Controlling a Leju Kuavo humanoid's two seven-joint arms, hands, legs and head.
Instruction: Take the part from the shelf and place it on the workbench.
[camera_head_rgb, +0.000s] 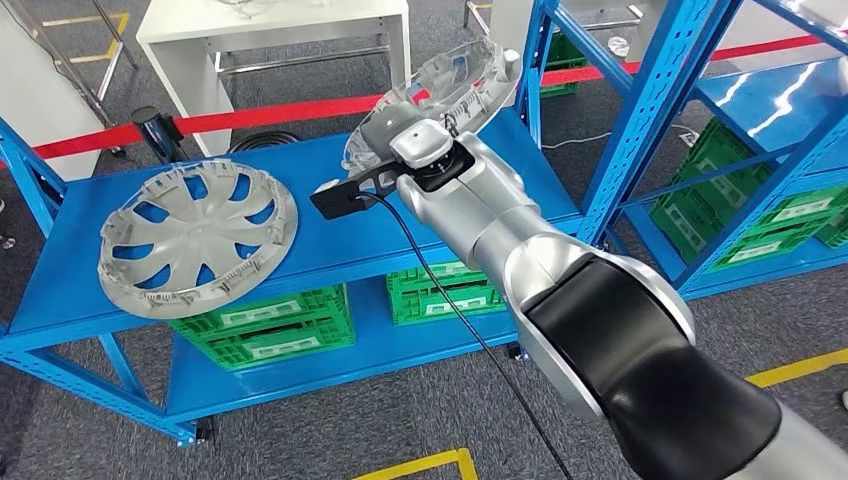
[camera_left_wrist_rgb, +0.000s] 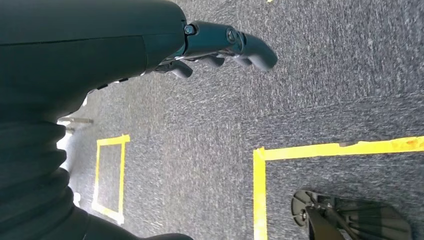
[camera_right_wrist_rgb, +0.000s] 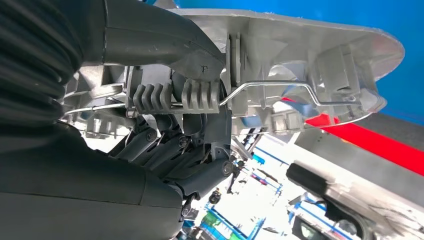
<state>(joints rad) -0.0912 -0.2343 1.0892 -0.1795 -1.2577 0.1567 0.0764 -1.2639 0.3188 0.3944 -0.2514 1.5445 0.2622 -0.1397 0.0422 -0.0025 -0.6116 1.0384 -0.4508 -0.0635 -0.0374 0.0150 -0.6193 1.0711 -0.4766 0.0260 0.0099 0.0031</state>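
My right hand (camera_head_rgb: 400, 150) grips a silver hubcap (camera_head_rgb: 455, 85) by its rim and holds it tilted above the right part of the blue shelf (camera_head_rgb: 330, 240). Up close, the right hand's fingers (camera_right_wrist_rgb: 195, 95) clamp the hubcap's (camera_right_wrist_rgb: 310, 55) inner rim and its wire ring. A second silver hubcap (camera_head_rgb: 198, 238) lies flat on the shelf's left side. My left hand (camera_left_wrist_rgb: 220, 47) hangs over the grey carpet with its fingers loosely curled and nothing in it.
Green crates (camera_head_rgb: 265, 325) sit on the lower shelf level. Another blue rack (camera_head_rgb: 700, 130) with green crates stands at the right. A white table (camera_head_rgb: 270, 35) and a red barrier tape (camera_head_rgb: 260, 115) lie behind the shelf. Yellow floor lines (camera_left_wrist_rgb: 300, 152) mark the carpet.
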